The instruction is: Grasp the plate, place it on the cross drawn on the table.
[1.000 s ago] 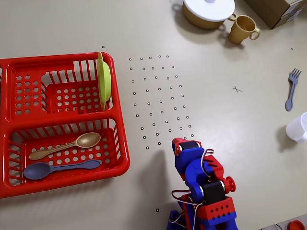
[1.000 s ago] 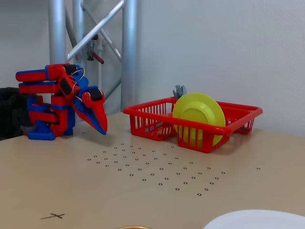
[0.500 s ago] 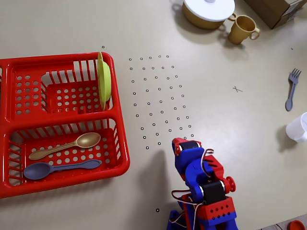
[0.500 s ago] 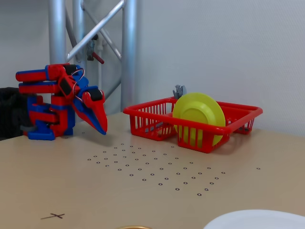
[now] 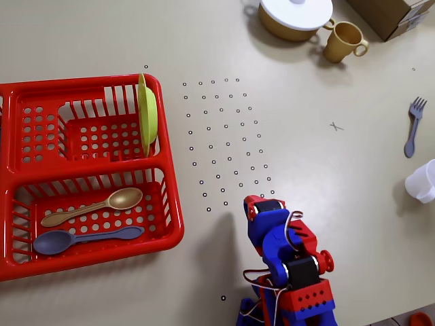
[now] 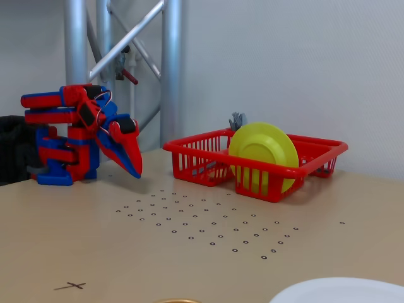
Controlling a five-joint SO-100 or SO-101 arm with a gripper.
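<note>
The lime-green plate [image 5: 148, 112] stands on edge in the upper right compartment of the red dish rack [image 5: 173, 204]; in the fixed view the plate [image 6: 262, 154] faces the camera inside the rack [image 6: 315, 165]. The small grey pen-drawn cross [image 5: 336, 126] lies on the bare table right of the dot grid, and it also shows in the fixed view [image 6: 71, 286]. My gripper [image 5: 262, 206] is folded back near the arm base with its tip pointing down at the table [image 6: 135, 170], jaws together and empty, well away from both plate and cross.
A gold spoon [image 5: 95, 207] and a blue-grey spoon [image 5: 75, 239] lie in the rack. A white-lidded yellow pot [image 5: 296, 13], yellow cup [image 5: 343, 41] and cardboard box [image 5: 394, 13] stand at the back. A grey fork [image 5: 412, 125] and white cup [image 5: 423, 182] are at the right edge.
</note>
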